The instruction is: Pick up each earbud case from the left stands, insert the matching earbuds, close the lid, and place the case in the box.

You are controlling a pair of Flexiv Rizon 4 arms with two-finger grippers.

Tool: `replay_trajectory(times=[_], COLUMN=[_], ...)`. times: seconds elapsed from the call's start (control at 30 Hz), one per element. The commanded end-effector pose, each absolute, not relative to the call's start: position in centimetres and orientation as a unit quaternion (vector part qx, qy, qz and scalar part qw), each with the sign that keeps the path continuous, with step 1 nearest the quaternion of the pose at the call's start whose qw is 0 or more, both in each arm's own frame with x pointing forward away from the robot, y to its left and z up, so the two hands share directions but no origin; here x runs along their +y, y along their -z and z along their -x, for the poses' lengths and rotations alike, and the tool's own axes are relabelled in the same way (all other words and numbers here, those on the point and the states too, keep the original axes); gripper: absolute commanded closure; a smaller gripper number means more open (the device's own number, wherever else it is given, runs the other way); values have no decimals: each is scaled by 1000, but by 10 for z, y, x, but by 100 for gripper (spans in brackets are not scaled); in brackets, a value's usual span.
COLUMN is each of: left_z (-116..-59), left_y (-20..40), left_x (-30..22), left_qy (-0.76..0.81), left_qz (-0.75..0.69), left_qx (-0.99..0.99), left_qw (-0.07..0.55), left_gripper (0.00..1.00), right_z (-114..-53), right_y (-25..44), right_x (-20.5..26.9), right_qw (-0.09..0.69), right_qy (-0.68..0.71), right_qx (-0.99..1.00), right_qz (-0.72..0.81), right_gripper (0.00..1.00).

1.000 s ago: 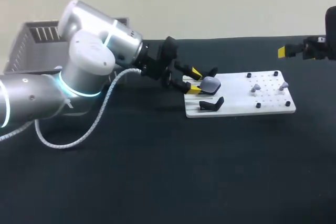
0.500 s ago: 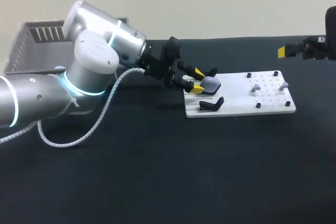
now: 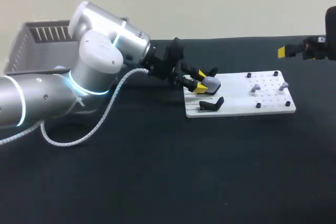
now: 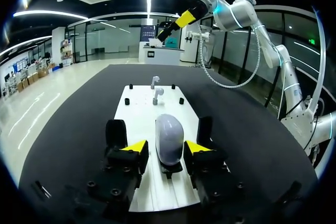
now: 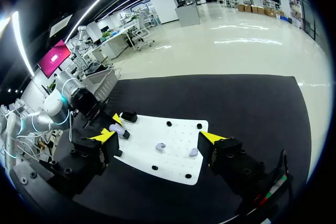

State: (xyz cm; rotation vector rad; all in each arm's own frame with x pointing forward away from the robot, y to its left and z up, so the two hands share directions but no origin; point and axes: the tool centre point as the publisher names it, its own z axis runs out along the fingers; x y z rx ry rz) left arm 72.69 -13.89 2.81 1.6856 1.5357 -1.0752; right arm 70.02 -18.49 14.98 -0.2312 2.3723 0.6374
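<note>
Left jaws apart | grey earbud case (image 4: 169,139) between them, gap each side | right jaws apart, head frame's upper right

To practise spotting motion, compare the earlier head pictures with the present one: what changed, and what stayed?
The left gripper edged forward over the white board, so its open fingers now flank the grey earbud case; nothing is gripped yet. The right gripper, the two earbuds, the white board and the empty black stand stayed put.
</note>
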Motion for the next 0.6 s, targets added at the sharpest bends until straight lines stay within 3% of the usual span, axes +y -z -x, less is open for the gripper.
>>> replay_trajectory(times=[0.03, 0.43, 0.5, 0.6], left_z=[-731, -730, -730, -729], left_y=[-25, -24, -25, -27], left_x=[-142, -145, -145, -146], left_qy=[409, 412, 412, 411], left_qz=[-638, -640, -641, -642], left_qx=[578, 573, 573, 572], left_qw=[302, 302, 302, 304], left_gripper=[52, 57, 71, 100], right_z=[-700, -700, -700, -700], right_y=[-150, -150, -150, -150], right_x=[-185, -185, -185, -185], right_qw=[331, 331, 331, 331], right_qy=[-243, -243, -243, -243], right_qx=[908, 908, 908, 908], right_qz=[88, 88, 88, 88], right_gripper=[0, 0, 0, 0])
